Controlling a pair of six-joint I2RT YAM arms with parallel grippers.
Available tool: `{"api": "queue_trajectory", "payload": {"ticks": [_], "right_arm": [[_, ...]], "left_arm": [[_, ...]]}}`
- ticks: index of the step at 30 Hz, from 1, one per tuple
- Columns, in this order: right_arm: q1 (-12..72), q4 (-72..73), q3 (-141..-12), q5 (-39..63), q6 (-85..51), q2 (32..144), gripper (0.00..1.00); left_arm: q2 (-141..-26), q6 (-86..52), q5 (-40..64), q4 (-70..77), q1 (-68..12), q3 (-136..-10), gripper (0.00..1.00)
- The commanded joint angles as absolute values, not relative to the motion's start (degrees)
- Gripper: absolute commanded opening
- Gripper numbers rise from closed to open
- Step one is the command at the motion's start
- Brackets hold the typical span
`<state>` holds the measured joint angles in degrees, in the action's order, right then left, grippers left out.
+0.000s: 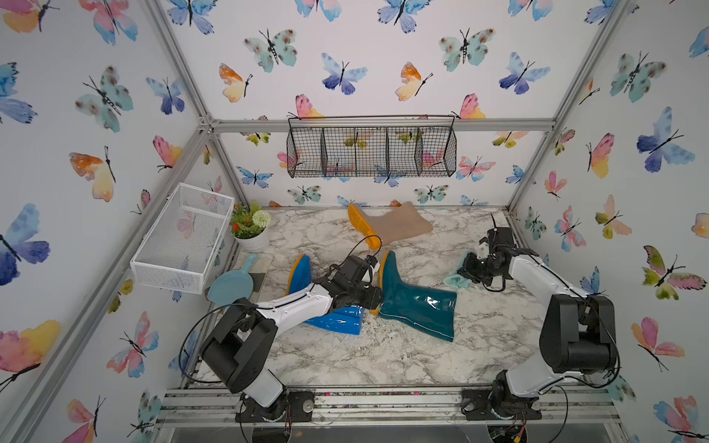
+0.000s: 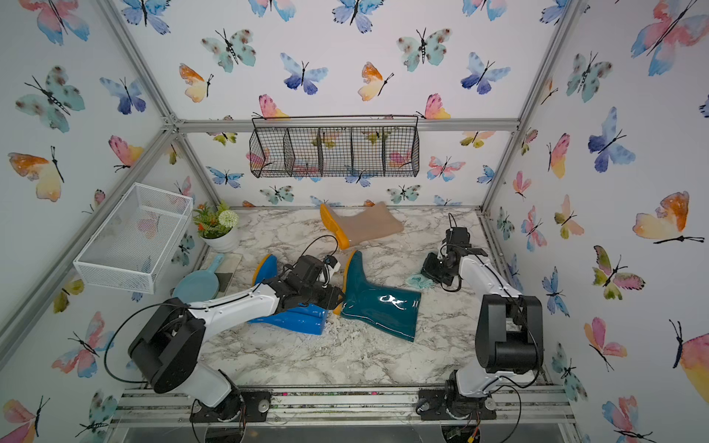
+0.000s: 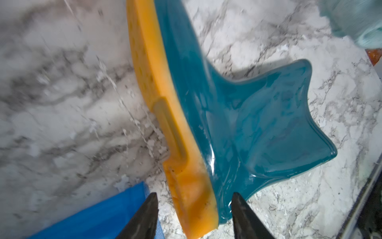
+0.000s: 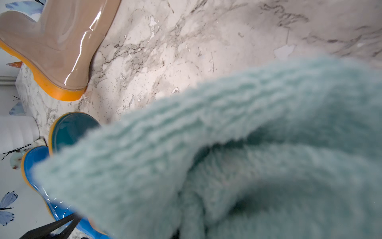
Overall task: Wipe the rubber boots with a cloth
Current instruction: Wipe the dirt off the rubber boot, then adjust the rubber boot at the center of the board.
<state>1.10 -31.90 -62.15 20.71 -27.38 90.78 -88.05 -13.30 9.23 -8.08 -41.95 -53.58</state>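
Observation:
Three rubber boots lie on their sides on the marble table. The dark teal boot is in the middle, the bright blue boot partly under my left arm, and the beige boot at the back. My left gripper is open, its jaws on either side of the teal boot's orange heel with a gap on each side. My right gripper is shut on the pale aqua cloth, which hides its fingers and hangs over the table right of the teal boot.
A white mesh basket hangs on the left wall and a black wire basket on the back wall. A potted plant and a light blue scoop sit at the table's left edge.

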Motion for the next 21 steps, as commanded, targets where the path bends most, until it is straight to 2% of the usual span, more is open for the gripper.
{"api": "queue_trajectory", "payload": {"ticks": [1, 7, 12, 21], "right_arm": [[1.19, -33.07, -61.88, 17.04, -28.5, 87.65, 0.02], [-1.08, -32.65, -57.42, 11.16, -30.46, 81.93, 0.02], [-9.42, -32.26, -51.67, 10.37, -32.07, 76.26, 0.02], [-11.58, -30.03, -44.88, 13.81, -33.66, 74.45, 0.02]], "left_arm": [[-84.98, -6.61, 0.57, -9.33, -46.29, -56.48, 0.59], [-93.35, 0.09, -8.89, -9.77, -59.23, -63.68, 0.62], [-102.69, 4.8, -13.46, -11.16, -68.04, -70.93, 0.68], [-112.64, 12.5, -12.35, -14.94, -73.77, -79.08, 0.73]]}}
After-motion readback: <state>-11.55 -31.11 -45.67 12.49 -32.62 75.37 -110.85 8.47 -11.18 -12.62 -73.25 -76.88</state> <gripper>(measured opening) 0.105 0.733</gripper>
